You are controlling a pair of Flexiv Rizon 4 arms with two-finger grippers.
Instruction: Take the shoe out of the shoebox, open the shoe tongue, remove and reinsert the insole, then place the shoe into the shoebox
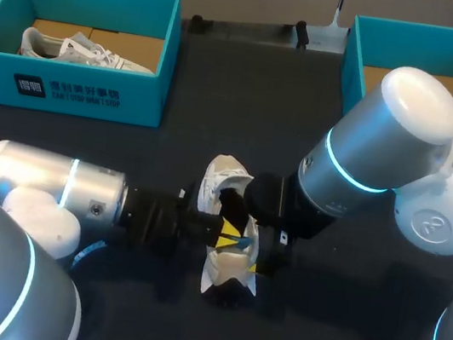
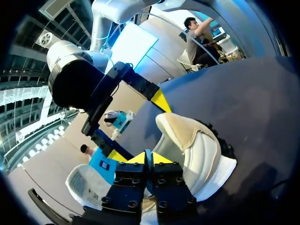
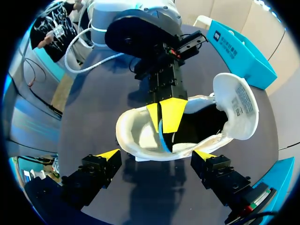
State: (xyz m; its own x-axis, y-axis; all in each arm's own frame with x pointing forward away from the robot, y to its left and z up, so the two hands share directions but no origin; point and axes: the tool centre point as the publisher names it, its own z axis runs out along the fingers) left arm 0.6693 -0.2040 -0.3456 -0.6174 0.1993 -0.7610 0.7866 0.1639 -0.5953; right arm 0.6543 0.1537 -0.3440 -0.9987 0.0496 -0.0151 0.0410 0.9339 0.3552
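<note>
- Right wrist view: my left end effector [image 3: 162, 115] is pressed together on a thin blue edge, probably the insole [image 3: 164, 138], inside the shoe [image 3: 133, 136].
- My right end effector [image 3: 156, 157] is spread, just short of the shoe.
- The shoe lies mid-counter [image 1: 81, 164]; it looks light and soft, so I'd brace its heel.

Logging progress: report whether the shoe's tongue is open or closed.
Open: the tongue is folded back from the shoe, its labelled underside showing and the inside exposed.
</note>
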